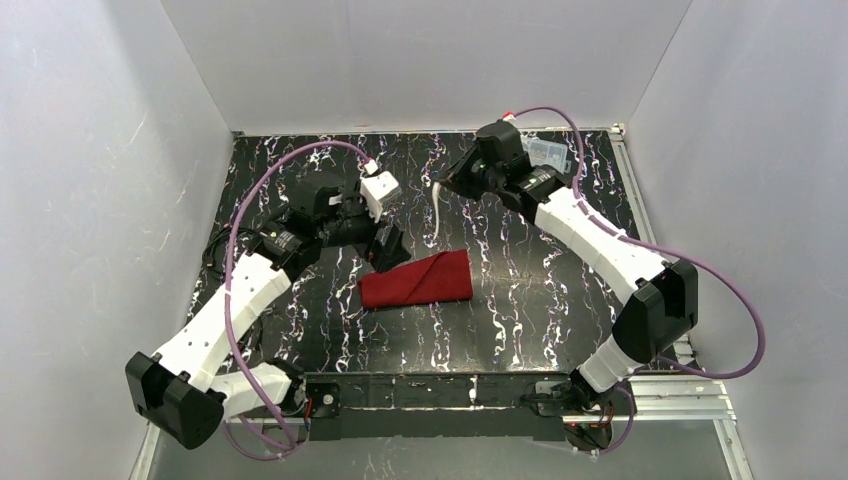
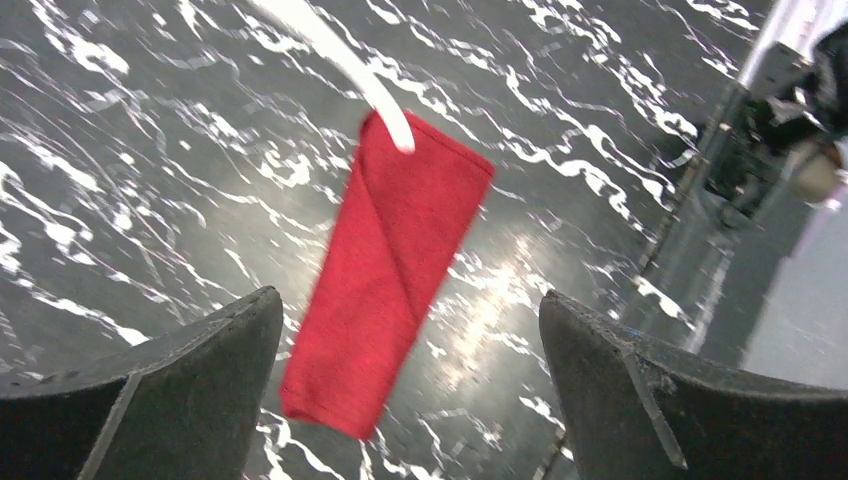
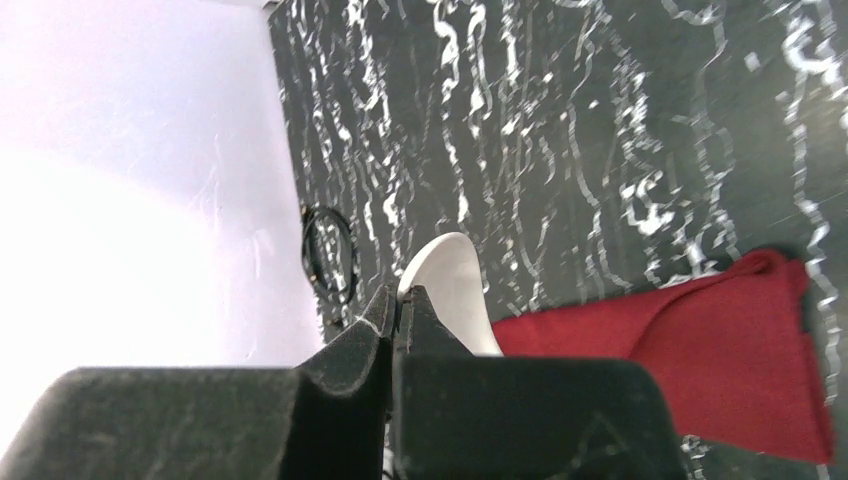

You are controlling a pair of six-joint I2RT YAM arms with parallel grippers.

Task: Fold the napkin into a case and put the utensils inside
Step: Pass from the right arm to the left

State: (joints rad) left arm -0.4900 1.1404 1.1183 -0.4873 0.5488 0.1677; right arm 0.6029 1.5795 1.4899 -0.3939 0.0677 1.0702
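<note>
The case (image 1: 418,280) lies flat at mid-table (image 1: 540,300). The left gripper (image 1: 386,247) hangs with jaws spread wide, just beside the case's 10 o'clock corner. At the case's 12 o'clock, the right gripper (image 1: 447,186) is clamped on one white utensil (image 1: 437,212), which points toward the case.

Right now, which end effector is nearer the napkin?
Left. The left end effector sits open beside the napkin; the right end effector, farther back, holds a utensil.
</note>
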